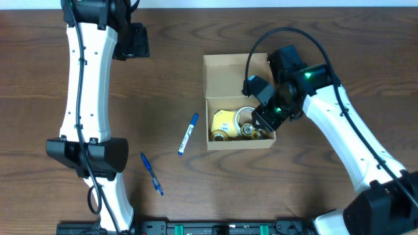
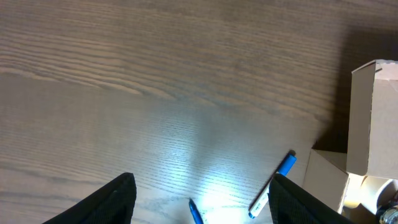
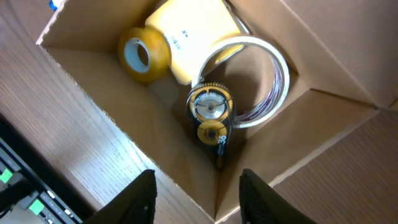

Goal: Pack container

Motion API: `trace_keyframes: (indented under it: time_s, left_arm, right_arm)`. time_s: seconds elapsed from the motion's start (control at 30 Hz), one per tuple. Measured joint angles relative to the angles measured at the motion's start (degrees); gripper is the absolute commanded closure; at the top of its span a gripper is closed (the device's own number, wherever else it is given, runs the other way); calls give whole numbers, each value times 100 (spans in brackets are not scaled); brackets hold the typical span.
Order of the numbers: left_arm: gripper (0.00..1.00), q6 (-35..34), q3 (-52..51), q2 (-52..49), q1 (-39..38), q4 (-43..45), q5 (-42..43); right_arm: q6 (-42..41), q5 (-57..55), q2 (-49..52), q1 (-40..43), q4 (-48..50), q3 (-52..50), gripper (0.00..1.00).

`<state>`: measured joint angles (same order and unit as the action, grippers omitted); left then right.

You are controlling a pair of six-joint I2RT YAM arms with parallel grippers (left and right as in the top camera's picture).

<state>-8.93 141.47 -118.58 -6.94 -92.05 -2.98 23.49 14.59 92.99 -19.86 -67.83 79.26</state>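
My R gripper (image 3: 196, 186) is apart over the box (image 1: 240, 144) w/ tape roll (image 3: 160, 59) inside. L gripper (image 2: 202, 196) left of box, apart too.

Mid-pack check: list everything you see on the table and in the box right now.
container: one, tan cardboard, table centre, flap lid open
yellow block: one, yellow, inside the container
small tape roll: one, yellow, inside the container, beside the block
clear tape ring: one, whitish-clear, inside the container
round dispenser: one, gold and yellow, inside the container, by the ring
marker: one, white with blue cap, on the table left of the container
pen: one, blue, on the table further left
table: one, dark wood
left gripper: one, black, open and empty, over bare table
right gripper: one, black, open and empty, above the container
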Motion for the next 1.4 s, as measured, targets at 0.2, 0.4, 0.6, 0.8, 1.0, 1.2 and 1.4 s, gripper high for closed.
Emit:
trace_keyframes:
  time_s: [0.2,0.4,0.6,0.8,1.0,1.2,1.4]
  left_arm:
    - [30,-11,0,0,0,-2,-2]
    - [38,-280,-151,9,-2,-26,-63]
    - [45,-372,-1158,17,-114,-9,-2]
    - [45,-511,-1631,48,-708,59,-101]
    - [45,-852,-2736,767,-1128,592,-424]
    - [42,-986,-4769,1987,-1174,1803,-472]
    - [42,-769,-6876,2402,-1543,3803,17]
  right_arm:
    - [-1456,-772,0,13,1106,-33,24]
    - [-3209,-1891,0,424,1325,-31,22]
    - [-3709,-2048,0,1228,1325,-31,22]
    - [-3742,-1904,0,1818,1228,-31,22]
    - [-3453,-1849,0,2208,1056,-31,19]
    - [-3329,-1622,0,2559,1141,-33,19]
    - [-3314,-1480,0,2562,1078,-33,19]
